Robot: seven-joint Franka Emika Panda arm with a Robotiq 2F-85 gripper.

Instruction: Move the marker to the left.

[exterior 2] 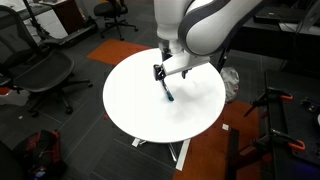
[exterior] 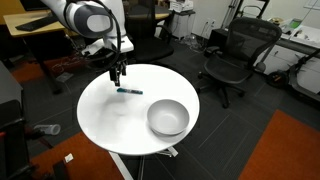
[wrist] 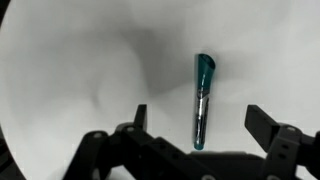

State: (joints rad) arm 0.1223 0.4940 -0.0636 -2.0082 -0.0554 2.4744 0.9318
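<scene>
The marker [wrist: 203,100] is a thin dark stick with a teal cap. It lies flat on the round white table [exterior: 115,115]. In both exterior views it shows as a short dark line [exterior: 130,91] [exterior 2: 170,93]. My gripper [wrist: 200,122] hovers just above it, open, with one finger on each side of the marker and clear gaps between them. In the exterior views the gripper [exterior: 118,74] [exterior 2: 161,73] hangs over the marker's end. Nothing is held.
A grey bowl [exterior: 167,117] stands on the table, apart from the marker; my arm hides it in an exterior view. Black office chairs [exterior: 235,55] [exterior 2: 40,75] and desks stand around the table. An orange floor patch [exterior: 290,150] lies to one side.
</scene>
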